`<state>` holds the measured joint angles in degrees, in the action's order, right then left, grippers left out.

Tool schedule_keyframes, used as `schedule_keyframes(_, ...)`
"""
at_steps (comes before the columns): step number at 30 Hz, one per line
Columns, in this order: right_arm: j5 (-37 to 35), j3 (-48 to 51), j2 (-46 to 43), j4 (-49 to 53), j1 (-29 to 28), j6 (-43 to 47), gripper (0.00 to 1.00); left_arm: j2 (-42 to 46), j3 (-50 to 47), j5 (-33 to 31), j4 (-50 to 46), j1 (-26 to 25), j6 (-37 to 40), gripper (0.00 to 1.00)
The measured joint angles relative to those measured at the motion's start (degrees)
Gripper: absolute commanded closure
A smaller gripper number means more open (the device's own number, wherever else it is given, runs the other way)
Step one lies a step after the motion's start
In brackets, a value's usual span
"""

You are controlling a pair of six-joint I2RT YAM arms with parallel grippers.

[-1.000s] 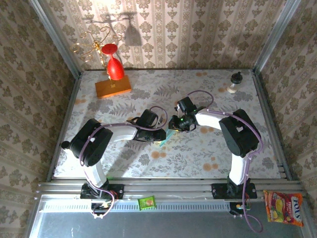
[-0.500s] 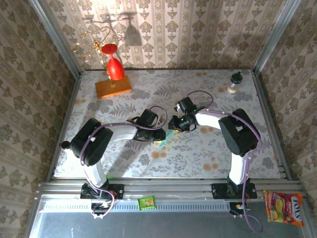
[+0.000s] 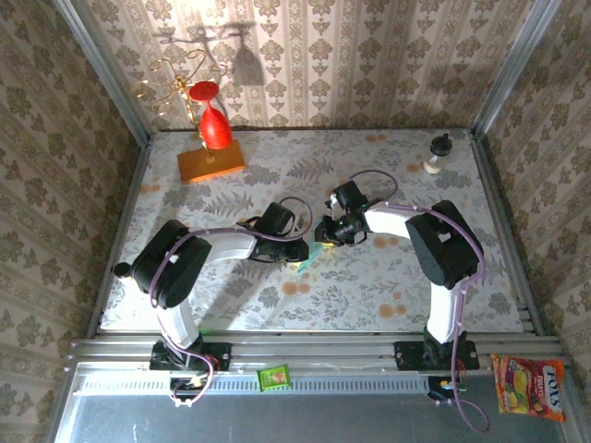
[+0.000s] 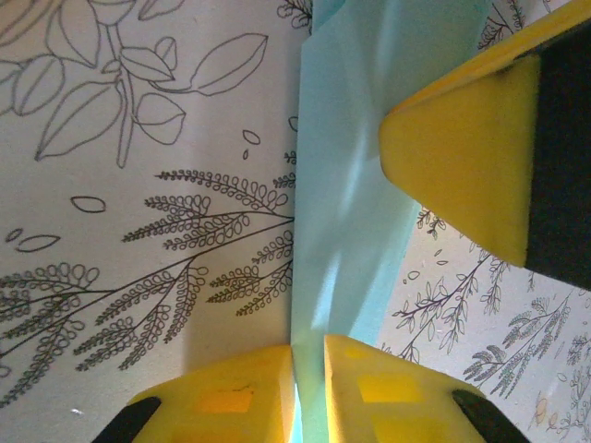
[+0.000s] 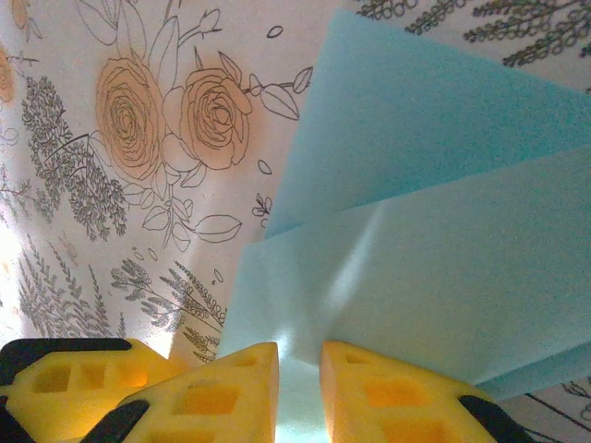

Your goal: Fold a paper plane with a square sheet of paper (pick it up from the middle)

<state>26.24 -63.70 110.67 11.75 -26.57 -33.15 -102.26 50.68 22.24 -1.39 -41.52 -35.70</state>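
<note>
yellow pads point(image 4: 222, 401) of the left gripper point(image 4: 308, 374) stand almost together, and the edge of the light-blue sheet of paper point(image 4: 346, 185) runs down into the thin slit between them, so this gripper is pinching the paper. another yellow finger point(image 4: 462, 157) juts in from the upper right over the same sheet. the right gripper point(image 5: 298, 374) is likewise nearly closed, with the paper caught in the narrow gap between its two yellow pads. from its wrist the sheet shows as folded layers, one slanted flap lying over another, spreading away from the fingers above the flowered table point(image 3: 369, 277). seen from above, the two grippers meet near the middle of the table, tips just beside each other, with a small corner of the paper peeking out under them. well apart from them, at the back left, an orange block point(image 3: 211, 162) carries a red glass point(image 3: 214, 129) turned upside down. a small black and white thing point(image 3: 440, 152) stands at the back right. on the front rail lies a green packet point(image 3: 273, 377), and a snack bag point(image 3: 528, 386) lies at the front right corner.
</note>
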Motion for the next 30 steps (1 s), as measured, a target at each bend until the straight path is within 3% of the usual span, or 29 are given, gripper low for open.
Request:
schedule_keyframes(9,0.4,-1.4,0.9,1.1,0.2,2.2,0.77,4.0,-0.3,-1.6,-2.3,-0.9,0.6,0.64)
schedule_keyframes(16,0.6,-1.5,1.0,1.3,0.3,3.0,0.77,9.4,-0.5,-2.8,-3.4,-0.9,0.7,0.63)
schedule_keyframes(19,0.7,-1.6,1.0,1.3,0.3,3.0,0.77,9.4,-0.5,-3.1,-3.4,-1.3,0.6,0.65)
schedule_keyframes(25,1.0,-1.6,1.1,1.5,0.5,3.1,0.79,7.8,-0.4,-2.3,-1.1,-1.6,-0.1,0.81)
schedule_keyframes(30,1.6,-1.6,1.3,1.5,0.7,3.2,0.81,3.5,0.7,-1.1,1.2,-1.6,-0.5,0.87)
